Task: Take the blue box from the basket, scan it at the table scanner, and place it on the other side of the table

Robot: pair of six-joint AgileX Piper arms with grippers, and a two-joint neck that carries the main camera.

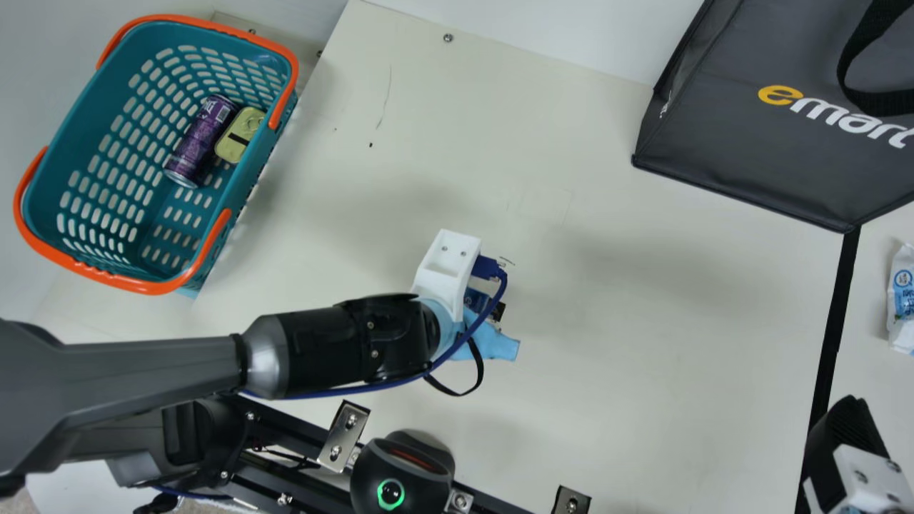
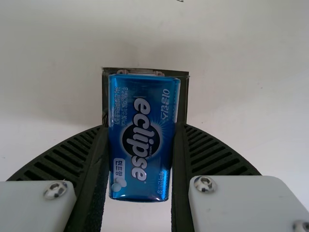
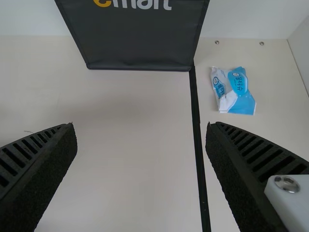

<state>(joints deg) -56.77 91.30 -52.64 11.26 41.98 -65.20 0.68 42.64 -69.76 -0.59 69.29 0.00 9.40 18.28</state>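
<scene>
A: What is the nearest to the camera?
B: It is the left arm [image 1: 136, 371], grey and black, which extends over the table [image 1: 643, 343].
A: And its gripper [image 1: 485, 310], please?
B: The two fingers are closed on the blue box [image 2: 142, 140], one at each long side. So the box is above the table, near its middle; it does not touch the table.
A: How is the right gripper [image 1: 846, 435]?
B: In its wrist view, the fingers stand wide apart, with nothing held between them.
A: Which things are around?
B: A purple can [image 1: 200, 139] and a small yellowish tin [image 1: 240, 134] lie inside the basket [image 1: 246, 178]. The scanner [image 1: 401, 475] with green ring is at the table edge.
</scene>
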